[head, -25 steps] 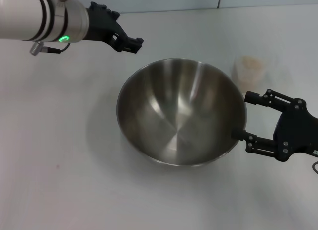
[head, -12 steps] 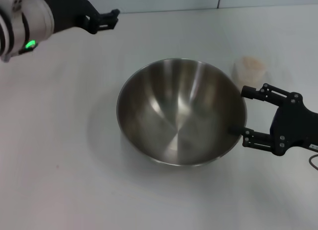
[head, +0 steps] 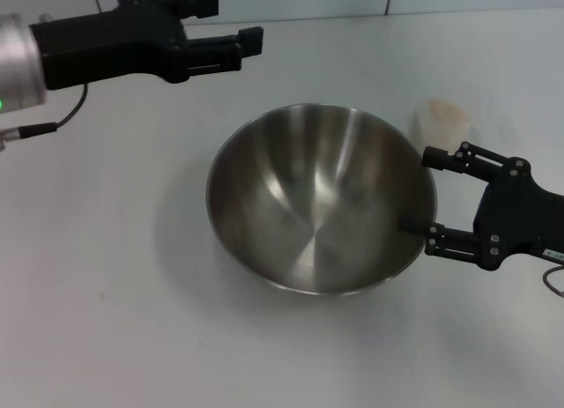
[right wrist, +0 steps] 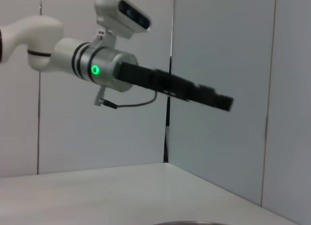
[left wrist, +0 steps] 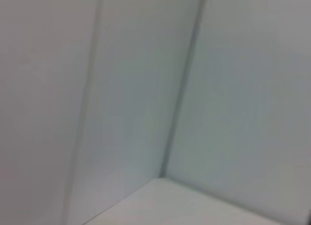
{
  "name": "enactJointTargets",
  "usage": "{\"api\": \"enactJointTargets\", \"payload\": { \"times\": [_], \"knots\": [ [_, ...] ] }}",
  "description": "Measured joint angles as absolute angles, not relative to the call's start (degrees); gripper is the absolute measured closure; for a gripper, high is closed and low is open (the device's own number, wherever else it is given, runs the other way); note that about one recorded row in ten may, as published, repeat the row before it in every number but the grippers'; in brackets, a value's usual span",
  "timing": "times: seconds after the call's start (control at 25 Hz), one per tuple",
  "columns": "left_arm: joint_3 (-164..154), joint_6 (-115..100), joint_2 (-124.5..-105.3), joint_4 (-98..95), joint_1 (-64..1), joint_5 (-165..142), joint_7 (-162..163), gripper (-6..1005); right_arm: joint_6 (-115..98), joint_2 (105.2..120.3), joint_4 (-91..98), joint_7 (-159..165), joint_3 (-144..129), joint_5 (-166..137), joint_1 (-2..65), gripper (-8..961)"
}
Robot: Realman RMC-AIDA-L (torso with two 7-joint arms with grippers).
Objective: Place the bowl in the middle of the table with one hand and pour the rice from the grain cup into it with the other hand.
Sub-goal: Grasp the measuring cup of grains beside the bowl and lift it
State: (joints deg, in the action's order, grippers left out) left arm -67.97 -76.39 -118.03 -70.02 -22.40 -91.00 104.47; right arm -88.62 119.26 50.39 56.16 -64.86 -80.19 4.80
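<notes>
Head view: high, looking forward and down over the table (head: 132, 276); bowl (head: 322, 196) near centre, left gripper (head: 229, 25) at 11 o'clock, right gripper (head: 428, 201) at 3 o'clock. Left wrist view: faces wall panels (left wrist: 243, 89), close, table corner low. Right wrist view: near table level, faces across toward the left gripper (right wrist: 223, 102); both show the panelled wall.

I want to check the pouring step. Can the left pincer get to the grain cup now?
Probably not directly: the left pincer is open, raised far-left of the bowl, while the grain cup stands beyond the bowl's right rim, close to the right pincer.
</notes>
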Motion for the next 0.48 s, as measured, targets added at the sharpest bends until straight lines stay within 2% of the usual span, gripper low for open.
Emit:
{"api": "enactJointTargets", "payload": {
  "times": [0.2, 0.36, 0.48],
  "knots": [
    [-59.5, -87.6, -117.10, -64.1, -23.4, -91.7, 94.9, 159, -88.6, 119.26, 50.1, 56.2, -64.5, -80.3, 5.2, 169],
    [-57.4, -96.1, -114.75, -60.4, -22.1, -92.9, 87.1, 159, -88.5, 119.26, 48.5, 56.2, -62.0, -80.2, 5.9, 168],
    [-57.2, -97.6, -114.68, -59.5, -21.5, -93.1, 86.5, 159, -88.5, 119.25, 47.6, 56.2, -61.1, -80.2, 6.4, 169]
  ]
}}
